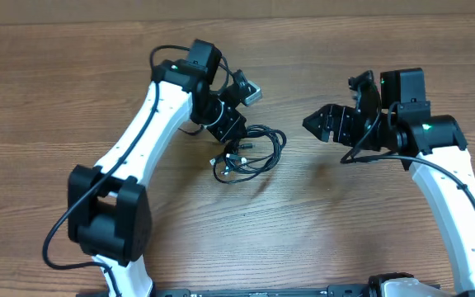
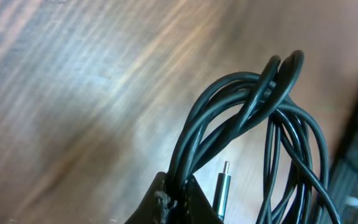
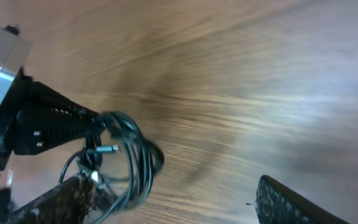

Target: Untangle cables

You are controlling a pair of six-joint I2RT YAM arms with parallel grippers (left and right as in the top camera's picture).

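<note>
— So, what do the thin black cables (image 1: 252, 153) look like?
— Bendy loops, all bunched in one small knot. A little silvery plug (image 2: 224, 186) pokes out. They hang above the middle of the brown wooden table (image 1: 345, 239).
— And the grippers?
— The left gripper (image 1: 234, 145) is pinching the bunch. The right gripper (image 1: 313, 124) has its jaws spread. It is near the bunch, on the side toward the table's right edge, not touching.
</note>
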